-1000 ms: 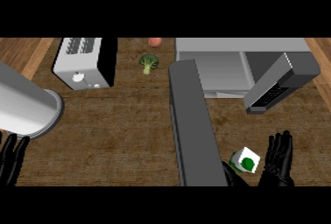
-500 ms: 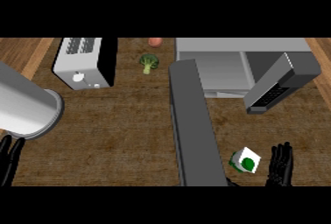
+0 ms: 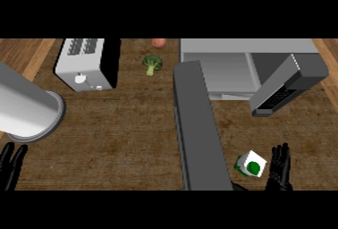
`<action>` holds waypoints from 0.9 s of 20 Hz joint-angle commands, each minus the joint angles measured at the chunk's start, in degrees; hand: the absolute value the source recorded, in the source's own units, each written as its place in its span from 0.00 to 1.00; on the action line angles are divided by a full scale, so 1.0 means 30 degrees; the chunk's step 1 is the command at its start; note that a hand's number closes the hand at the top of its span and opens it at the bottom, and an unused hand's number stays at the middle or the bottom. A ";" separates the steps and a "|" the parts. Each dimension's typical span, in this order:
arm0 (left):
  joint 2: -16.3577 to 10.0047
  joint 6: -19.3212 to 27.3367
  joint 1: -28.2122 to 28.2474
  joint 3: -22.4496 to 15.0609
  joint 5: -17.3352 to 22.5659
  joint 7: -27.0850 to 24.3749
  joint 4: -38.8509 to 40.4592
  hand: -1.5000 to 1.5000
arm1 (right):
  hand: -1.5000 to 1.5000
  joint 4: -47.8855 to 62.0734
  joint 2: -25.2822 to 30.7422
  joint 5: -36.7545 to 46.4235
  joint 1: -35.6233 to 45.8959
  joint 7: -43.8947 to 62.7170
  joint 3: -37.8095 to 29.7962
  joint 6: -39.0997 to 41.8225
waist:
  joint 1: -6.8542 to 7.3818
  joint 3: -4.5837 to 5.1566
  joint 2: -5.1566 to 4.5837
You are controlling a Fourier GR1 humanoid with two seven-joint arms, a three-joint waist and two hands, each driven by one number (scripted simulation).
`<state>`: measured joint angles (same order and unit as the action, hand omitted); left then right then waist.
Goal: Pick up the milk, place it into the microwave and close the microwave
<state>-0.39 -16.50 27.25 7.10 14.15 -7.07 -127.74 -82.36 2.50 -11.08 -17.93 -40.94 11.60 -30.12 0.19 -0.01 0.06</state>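
A brown wood-grain kitchen counter (image 3: 119,129) fills the view, seen steeply from above. At the far left stands a silver toaster (image 3: 86,65), with a small head of broccoli (image 3: 152,64) to its right and a small orange-red item (image 3: 158,42) at the far edge, too small to identify. The microwave (image 3: 244,45) sits at the far right with its cavity exposed and its dark door (image 3: 287,85) swung wide open toward the viewer. A long grey bar (image 3: 198,129) runs from beside the microwave down to the near edge, and a large pale grey cylinder (image 3: 23,112) enters from the left.

The milk (image 3: 251,164) – a small white carton with a green mark – sits on the counter near the front edge, just right of the bar and well apart from the microwave. The right hand (image 3: 280,169) is just beside the carton on its right, fingers straight and pointing up, holding nothing; whether it touches the carton cannot be told. The left hand (image 3: 9,166) rests at the lower left corner, fingers straight and slightly spread – also holding nothing
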 commanded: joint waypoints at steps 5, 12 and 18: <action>0.0116 0.0649 0.0412 -0.1007 -0.0715 -0.0353 -0.0516 0.00 | 0.00 0.3128 -0.0081 -0.0363 0.1622 -0.0845 -0.2011 0.0116 | 0.0005 0.0001 -0.0004; 0.0120 -0.0344 0.0507 -0.0106 -0.0532 -0.0767 0.0210 0.00 | 0.00 0.6495 -0.0149 -0.0571 0.2854 -0.1636 -0.3966 -0.0929 | 0.0036 0.0003 -0.0005; 0.0113 -0.0010 0.0264 -0.0143 -0.0159 0.0029 0.0038 0.00 | 0.00 0.9689 0.1390 -0.2350 0.2971 -0.4267 -0.5297 0.4995 | 0.0024 -0.0015 -0.0008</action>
<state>-0.85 -17.20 26.90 8.69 15.01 -6.62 -127.59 -57.55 4.05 -15.79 -9.30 -50.50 -2.88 -24.25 0.22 -0.03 0.02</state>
